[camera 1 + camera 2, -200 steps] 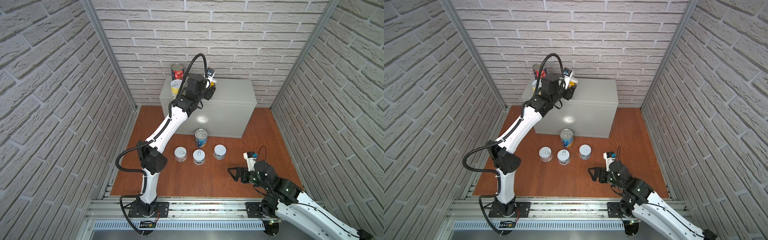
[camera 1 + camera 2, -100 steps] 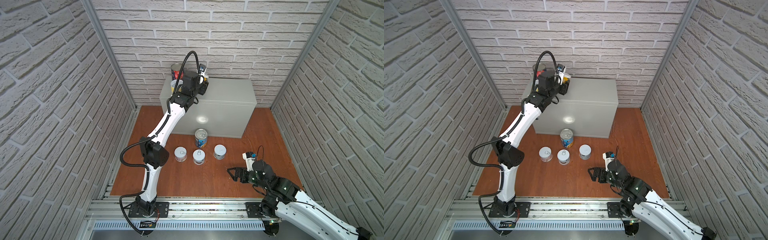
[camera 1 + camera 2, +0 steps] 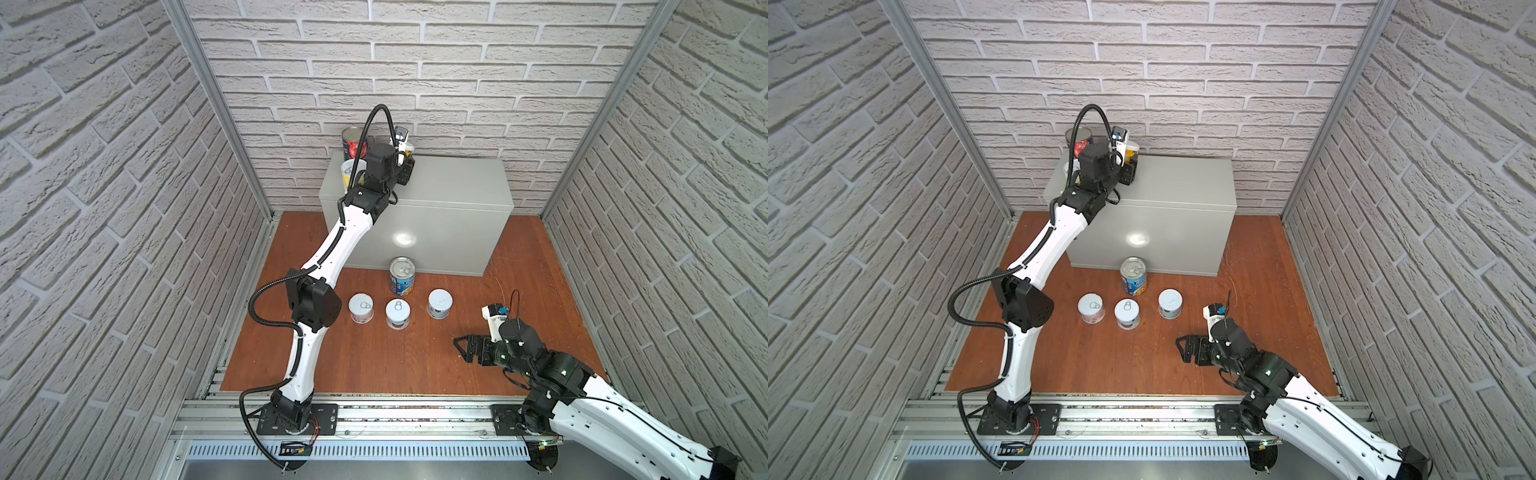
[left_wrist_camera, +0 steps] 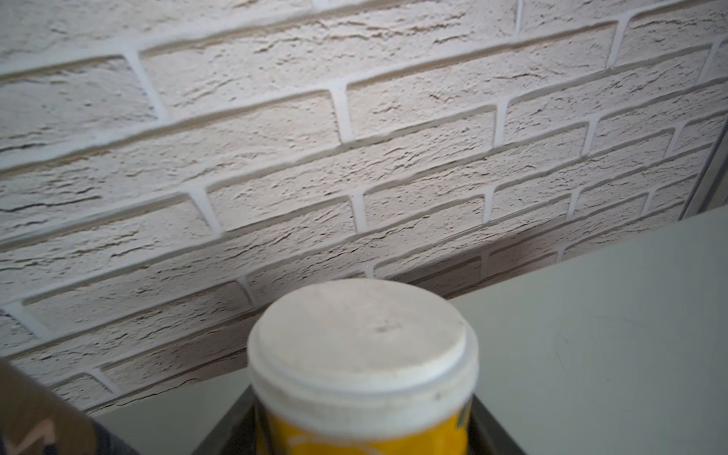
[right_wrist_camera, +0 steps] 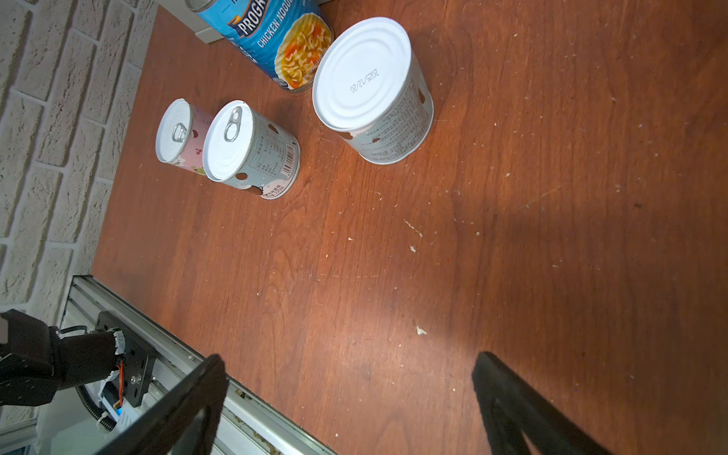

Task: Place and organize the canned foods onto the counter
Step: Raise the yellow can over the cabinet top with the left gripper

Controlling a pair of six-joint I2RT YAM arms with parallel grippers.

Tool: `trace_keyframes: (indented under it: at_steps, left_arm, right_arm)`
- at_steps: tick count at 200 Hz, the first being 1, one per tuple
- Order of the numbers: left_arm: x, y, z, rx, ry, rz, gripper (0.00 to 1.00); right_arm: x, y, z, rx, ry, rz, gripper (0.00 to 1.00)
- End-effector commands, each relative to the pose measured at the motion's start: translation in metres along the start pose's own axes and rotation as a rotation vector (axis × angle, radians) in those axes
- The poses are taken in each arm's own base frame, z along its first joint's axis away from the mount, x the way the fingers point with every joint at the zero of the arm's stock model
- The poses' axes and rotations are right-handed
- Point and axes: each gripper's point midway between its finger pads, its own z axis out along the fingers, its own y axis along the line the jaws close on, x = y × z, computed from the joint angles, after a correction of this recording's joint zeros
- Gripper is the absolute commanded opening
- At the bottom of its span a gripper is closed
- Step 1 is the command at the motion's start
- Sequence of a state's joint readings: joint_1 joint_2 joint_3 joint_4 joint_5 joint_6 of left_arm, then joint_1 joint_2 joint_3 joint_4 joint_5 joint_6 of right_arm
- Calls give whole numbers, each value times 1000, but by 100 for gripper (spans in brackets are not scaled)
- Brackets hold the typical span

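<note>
My left gripper (image 3: 405,168) (image 3: 1128,171) is shut on a short yellow can (image 3: 409,147) (image 3: 1132,148) with a white lid (image 4: 360,338), over the back left of the grey counter (image 3: 440,195) (image 3: 1179,187) by the wall. Its dark fingers (image 4: 236,417) flank the can. A tall red-tomato can (image 3: 352,143) (image 3: 1077,139) and another short yellow can (image 3: 349,172) stand on the counter's left end. On the floor stand the blue Progresso can (image 3: 402,276) (image 5: 275,39) and three short white cans (image 3: 360,307) (image 3: 397,313) (image 3: 439,303). My right gripper (image 3: 463,347) (image 5: 348,366) is open and empty, low over the floor.
Brick walls close in the back and both sides. The reddish-brown wooden floor (image 3: 374,365) runs to a metal rail (image 3: 374,415) at the front. The counter top (image 4: 591,335) stretches to the right of the held can.
My left arm has carried the yellow can leftward and back toward the wall over the counter. The right arm has barely shifted.
</note>
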State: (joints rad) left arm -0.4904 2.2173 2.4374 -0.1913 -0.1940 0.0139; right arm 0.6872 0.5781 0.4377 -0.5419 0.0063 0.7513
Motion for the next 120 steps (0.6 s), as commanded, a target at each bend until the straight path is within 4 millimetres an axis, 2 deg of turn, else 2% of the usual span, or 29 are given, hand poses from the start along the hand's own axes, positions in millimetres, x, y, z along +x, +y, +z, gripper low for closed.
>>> trace_keyframes:
  at_steps: [1, 65, 120]
  left_arm:
    - [4, 21, 10, -56, -20, -28, 48]
    - [22, 19, 14, -44, -1, -55, 49]
    - [32, 20, 11, -48, 9, -58, 51]
  right_arm:
    - [-17, 12, -6, -33, -53, -18, 98]
    - [-17, 13, -3, -26, -48, -15, 98]
    - [-17, 12, -3, -28, -50, -9, 98]
